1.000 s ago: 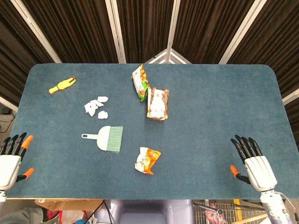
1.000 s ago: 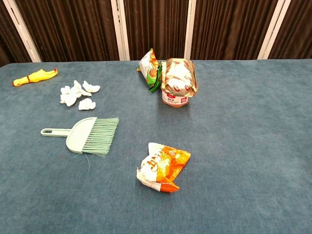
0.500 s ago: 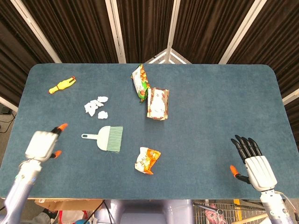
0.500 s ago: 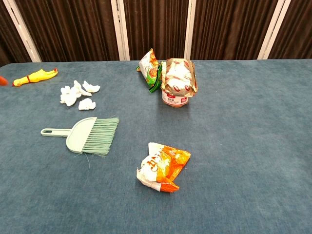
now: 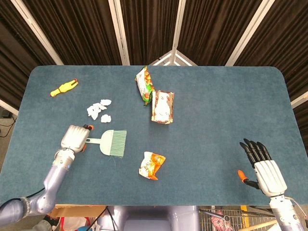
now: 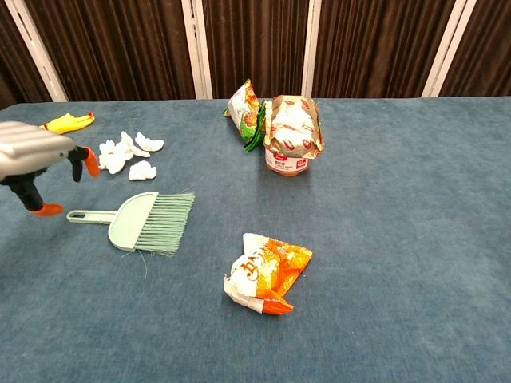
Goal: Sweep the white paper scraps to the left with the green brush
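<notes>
Green brush (image 5: 111, 142) lies flat on the blue table (image 5: 216, 110) in the head view, its handle pointing left and its bristles fanned to the right, with the white paper scraps (image 5: 98, 110) in a small cluster just beyond it. The left hand (image 5: 74, 137) sits over the end of the handle; from above its back hides the fingers, so whether they touch the handle cannot be told here. The right hand (image 5: 262, 168) hovers over the near right edge of the table, fingers spread and holding nothing, well apart from everything. A yellow rubber chicken (image 5: 63, 88) lies at the far left, a green snack bag (image 5: 144, 85) and a brown packet (image 5: 162, 107) near the middle, and an orange snack bag (image 5: 151, 165) close to the near edge. The chest view, lower and from the front, leaves the right hand out but shows the left hand (image 6: 36, 159) from the side: it hangs above the handle of the green brush (image 6: 144, 221) with orange-tipped fingers apart and nothing between them, while the white paper scraps (image 6: 125, 153) lie just behind it.
</notes>
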